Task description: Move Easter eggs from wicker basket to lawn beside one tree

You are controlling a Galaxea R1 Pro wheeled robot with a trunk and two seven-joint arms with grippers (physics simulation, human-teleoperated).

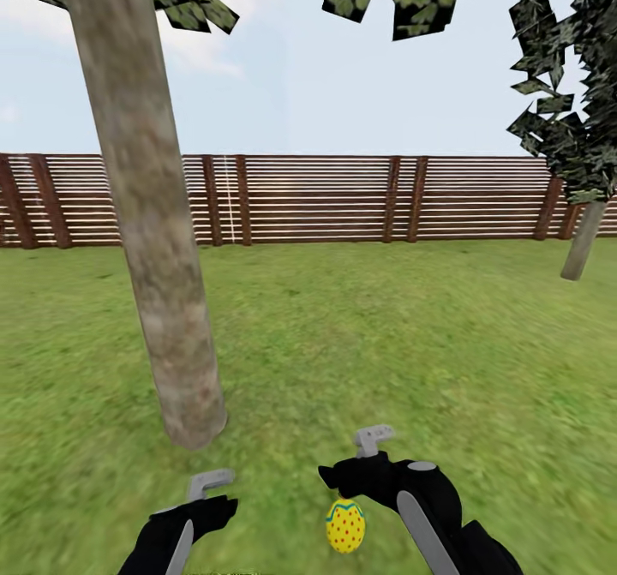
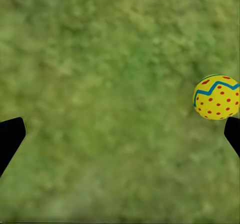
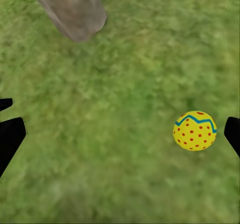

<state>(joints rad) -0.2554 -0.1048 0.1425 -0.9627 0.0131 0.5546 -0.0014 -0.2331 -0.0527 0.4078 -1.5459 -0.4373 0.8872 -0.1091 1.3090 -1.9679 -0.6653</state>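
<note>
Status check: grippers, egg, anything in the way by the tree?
Both grippers, left and right, open, empty. One egg on the lawn between them, near the tree trunk. No obstruction seen.

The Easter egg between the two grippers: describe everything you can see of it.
The Easter egg is bright yellow with red dots and a blue zigzag band near its narrower end, smooth and glossy-looking. It lies on the lawn, free of both open grippers, between the left gripper and right gripper, a little way from the tree.
</note>
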